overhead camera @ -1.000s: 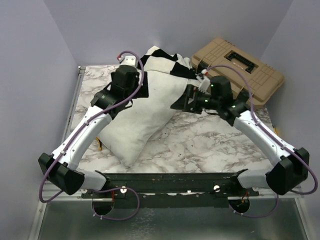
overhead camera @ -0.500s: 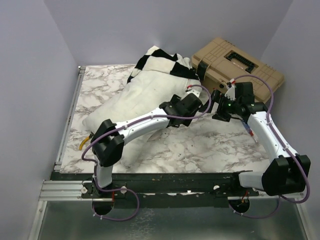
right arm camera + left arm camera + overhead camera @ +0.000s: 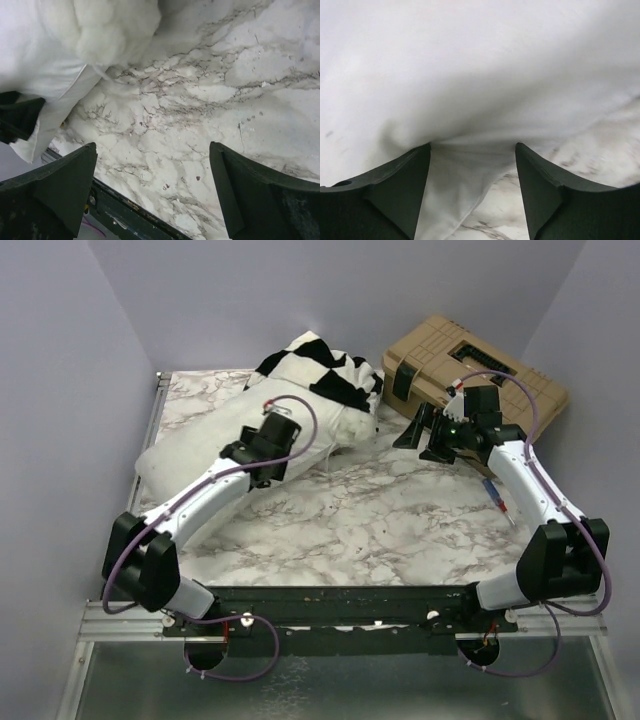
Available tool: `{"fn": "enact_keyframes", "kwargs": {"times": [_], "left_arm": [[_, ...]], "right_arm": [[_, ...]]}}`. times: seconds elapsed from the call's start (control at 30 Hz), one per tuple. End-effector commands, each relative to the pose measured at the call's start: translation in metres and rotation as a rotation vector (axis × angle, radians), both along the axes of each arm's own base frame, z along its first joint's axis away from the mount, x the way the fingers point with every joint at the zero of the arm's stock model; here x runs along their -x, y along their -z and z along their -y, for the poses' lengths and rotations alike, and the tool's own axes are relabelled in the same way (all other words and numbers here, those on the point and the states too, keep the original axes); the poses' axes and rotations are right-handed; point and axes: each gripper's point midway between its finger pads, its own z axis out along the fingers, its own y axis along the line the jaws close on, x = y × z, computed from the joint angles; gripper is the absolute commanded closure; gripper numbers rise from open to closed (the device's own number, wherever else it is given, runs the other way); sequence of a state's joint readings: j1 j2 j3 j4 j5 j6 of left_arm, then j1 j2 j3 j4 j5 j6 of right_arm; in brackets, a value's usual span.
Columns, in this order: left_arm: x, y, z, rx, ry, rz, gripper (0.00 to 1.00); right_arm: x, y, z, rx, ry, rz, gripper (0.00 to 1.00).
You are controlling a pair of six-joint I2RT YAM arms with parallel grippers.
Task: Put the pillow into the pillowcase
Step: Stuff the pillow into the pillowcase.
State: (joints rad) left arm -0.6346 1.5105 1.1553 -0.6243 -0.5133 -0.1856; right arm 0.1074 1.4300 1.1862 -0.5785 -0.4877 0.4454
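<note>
A large white puffy pillow is laid diagonally, its far end tucked in the black-and-white checked fabric pillowcase. Its middle is straddled by the left gripper, grip not discernible; the right gripper is spread empty nearby.

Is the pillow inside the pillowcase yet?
Mostly out: the pillow lies bare on the table, only its far end covered by the pillowcase.

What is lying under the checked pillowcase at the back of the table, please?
The far end of the pillow runs under the pillowcase; whether it is actually inside, the fabric hides.
</note>
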Motion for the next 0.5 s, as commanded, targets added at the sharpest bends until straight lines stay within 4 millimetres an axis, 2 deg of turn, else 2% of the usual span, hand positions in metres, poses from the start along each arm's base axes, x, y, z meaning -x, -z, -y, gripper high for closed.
{"fn": "enact_keyframes", "kwargs": {"times": [0.0,0.1,0.2,0.3,0.4,0.47], "left_arm": [[-0.012,-0.032,-0.071,-0.110,-0.088,0.079,0.28],[-0.022,-0.034,-0.075,-0.118,-0.084,0.069,0.24],[-0.033,-0.048,-0.050,0.009,-0.046,0.081,0.22],[-0.032,-0.076,0.003,0.322,0.010,0.103,0.21],[-0.017,-0.108,0.067,0.616,0.089,0.109,0.19],[-0.005,-0.122,0.106,0.752,0.127,0.113,0.18]], "right_arm": [[-0.024,-0.016,-0.010,-0.051,-0.052,0.091,0.01],[-0.032,-0.014,-0.018,-0.092,-0.071,0.098,0.02],[-0.041,-0.003,-0.022,-0.106,-0.084,0.082,0.03],[-0.049,0.006,-0.024,-0.107,-0.099,0.077,0.07],[-0.061,0.014,-0.026,-0.114,-0.102,0.077,0.14],[-0.069,0.016,-0.030,-0.133,-0.109,0.078,0.23]]}}
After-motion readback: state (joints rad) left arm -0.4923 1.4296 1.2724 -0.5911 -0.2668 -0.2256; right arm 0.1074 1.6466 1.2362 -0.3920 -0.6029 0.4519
